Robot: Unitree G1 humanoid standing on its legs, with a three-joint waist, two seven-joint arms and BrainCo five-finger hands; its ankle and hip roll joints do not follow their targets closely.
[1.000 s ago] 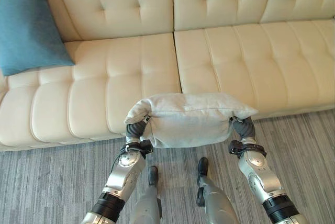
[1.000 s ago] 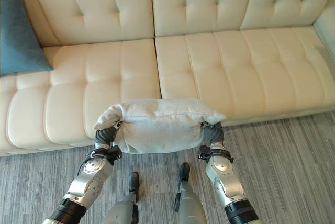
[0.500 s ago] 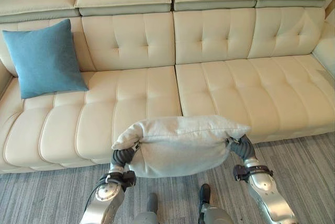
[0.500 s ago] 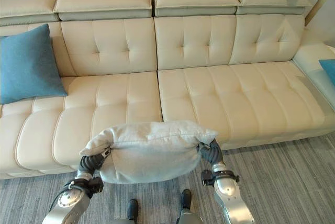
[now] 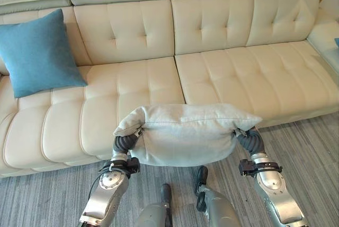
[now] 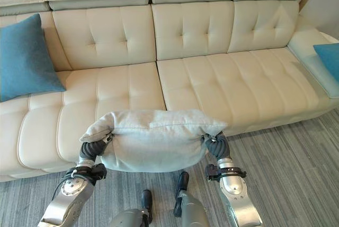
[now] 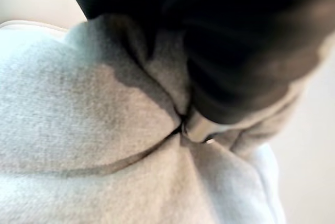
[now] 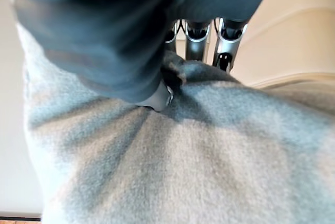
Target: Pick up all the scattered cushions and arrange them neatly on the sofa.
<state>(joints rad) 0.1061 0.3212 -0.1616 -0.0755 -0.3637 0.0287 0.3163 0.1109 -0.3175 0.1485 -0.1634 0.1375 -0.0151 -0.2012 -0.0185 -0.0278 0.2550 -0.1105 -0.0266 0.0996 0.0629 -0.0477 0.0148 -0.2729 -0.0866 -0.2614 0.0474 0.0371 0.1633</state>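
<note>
One grey cushion, two blue cushions, one cream sofa.

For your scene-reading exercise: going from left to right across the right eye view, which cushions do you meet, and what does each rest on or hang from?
Blue cushion leaning on the sofa back → grey cushion held off the floor between the left hand and the right hand → second blue cushion on the sofa's right end.

— What do the arms look like?
— The silver-grey left arm and silver-grey right arm have smooth metal shells, each with a black clamp band near the wrist.
— And the hands?
— Dark ribbed covers wrap the left hand and right hand. The right's slim fingers are silver.
</note>
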